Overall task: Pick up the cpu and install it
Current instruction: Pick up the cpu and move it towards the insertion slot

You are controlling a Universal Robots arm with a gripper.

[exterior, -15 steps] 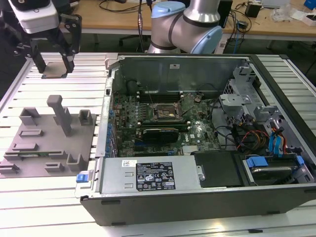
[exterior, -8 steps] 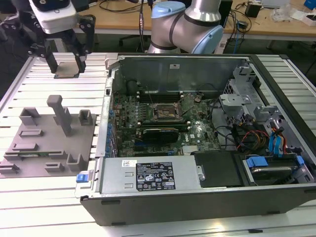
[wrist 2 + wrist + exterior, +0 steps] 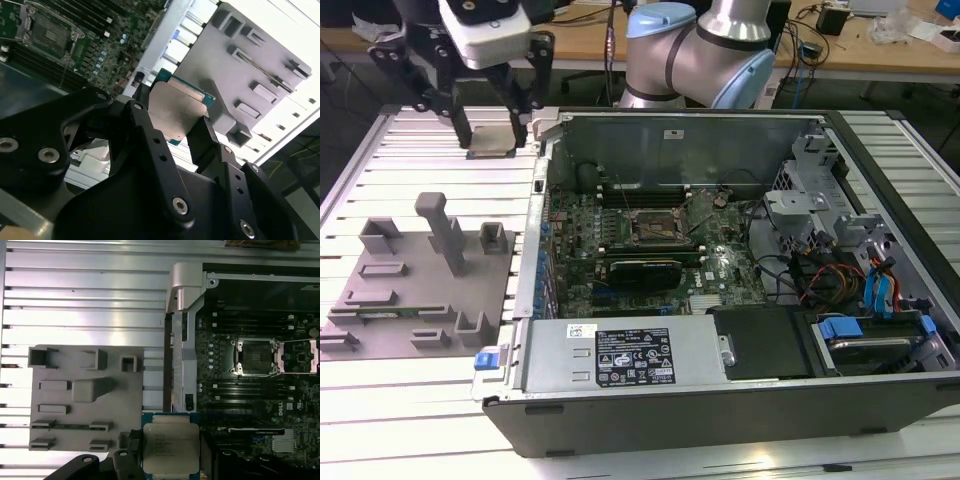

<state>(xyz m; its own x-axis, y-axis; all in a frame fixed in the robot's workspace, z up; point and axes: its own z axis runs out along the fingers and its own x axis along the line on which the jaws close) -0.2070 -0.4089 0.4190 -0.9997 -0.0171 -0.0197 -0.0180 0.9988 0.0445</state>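
Note:
The cpu [image 3: 491, 139] [image 3: 176, 111] [image 3: 170, 448], a flat square chip with a pale silvery top and a green edge, hangs between my gripper's black fingers. My gripper [image 3: 490, 135] [image 3: 175, 125] [image 3: 172, 456] is shut on it, raised above the slatted table, just off the open computer case's far corner at the exterior view's left. The bare cpu socket [image 3: 655, 225] [image 3: 47, 35] [image 3: 255, 357] sits on the green motherboard inside the case, with its metal frame [image 3: 299, 356] swung open beside it. The socket lies apart from the chip.
A grey fixture plate [image 3: 420, 290] [image 3: 85, 400] [image 3: 250, 65] with raised blocks lies on the table beside the case, a thin memory stick [image 3: 70, 426] resting in it. The case wall [image 3: 535, 250] [image 3: 182, 340] stands between the fixture and the motherboard. Cables and drive bays fill the case's right side [image 3: 860, 290] in the exterior view.

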